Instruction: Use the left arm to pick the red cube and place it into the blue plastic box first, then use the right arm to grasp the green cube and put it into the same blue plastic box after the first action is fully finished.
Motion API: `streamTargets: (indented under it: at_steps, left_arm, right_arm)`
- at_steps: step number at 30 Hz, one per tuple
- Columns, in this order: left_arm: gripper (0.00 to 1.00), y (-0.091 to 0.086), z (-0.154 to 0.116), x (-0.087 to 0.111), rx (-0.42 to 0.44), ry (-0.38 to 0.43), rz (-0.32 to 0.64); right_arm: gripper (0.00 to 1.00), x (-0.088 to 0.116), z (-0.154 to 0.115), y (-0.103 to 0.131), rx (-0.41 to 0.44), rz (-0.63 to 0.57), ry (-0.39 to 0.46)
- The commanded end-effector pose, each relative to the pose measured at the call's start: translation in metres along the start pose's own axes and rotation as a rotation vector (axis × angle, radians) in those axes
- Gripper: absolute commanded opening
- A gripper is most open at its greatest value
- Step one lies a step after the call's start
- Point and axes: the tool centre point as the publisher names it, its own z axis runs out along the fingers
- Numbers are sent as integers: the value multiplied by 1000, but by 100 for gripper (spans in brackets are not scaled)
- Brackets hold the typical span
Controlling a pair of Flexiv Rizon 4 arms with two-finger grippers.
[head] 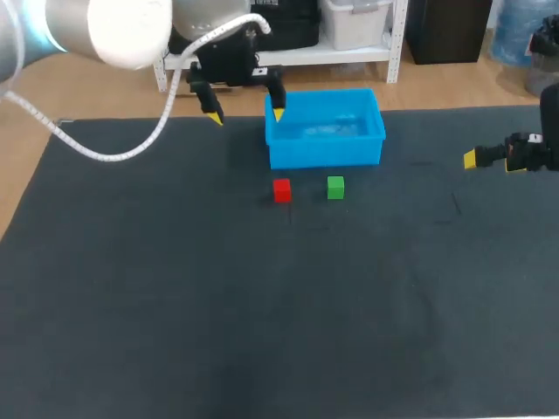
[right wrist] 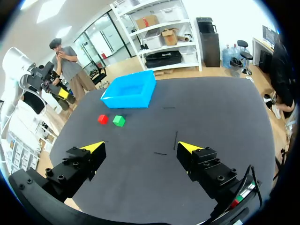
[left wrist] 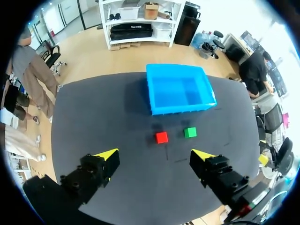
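The red cube (head: 281, 189) and the green cube (head: 335, 187) sit side by side on the dark table, just in front of the blue plastic box (head: 325, 154), red on the left. My left gripper (head: 247, 115) hangs open high above the table, near the box's left rear corner. From its wrist, the red cube (left wrist: 161, 137) and green cube (left wrist: 190, 132) lie ahead of the open left gripper (left wrist: 155, 154), with the box (left wrist: 180, 108) beyond. My right gripper (head: 493, 159) is far right, open (right wrist: 141, 146); red cube (right wrist: 102, 119), green cube (right wrist: 119, 120) and box (right wrist: 124, 101) lie well ahead.
The box looks empty inside. The dark table mat (head: 218, 297) spreads wide in front of the cubes, with a few thin dark marks (right wrist: 176, 139) on it. My left arm (right wrist: 28, 79) shows to the left of the box in the right wrist view.
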Motion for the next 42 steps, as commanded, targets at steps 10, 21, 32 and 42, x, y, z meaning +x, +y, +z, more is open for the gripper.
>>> streamTargets:
  at_steps: [10,21,32,42]
  left_arm:
    - [100,-8,14,-8,-35,68,-24]
    - [100,-15,28,-11,-43,130,-33]
    - [100,-16,43,-15,-82,170,-28]
    - [100,-18,62,-15,-96,201,-37]
  right_arm:
    - [100,0,0,0,1,-1,1]
    - [100,0,0,0,1,-1,1]
    - [100,0,0,0,1,-1,1]
    - [100,0,0,0,1,-1,1]
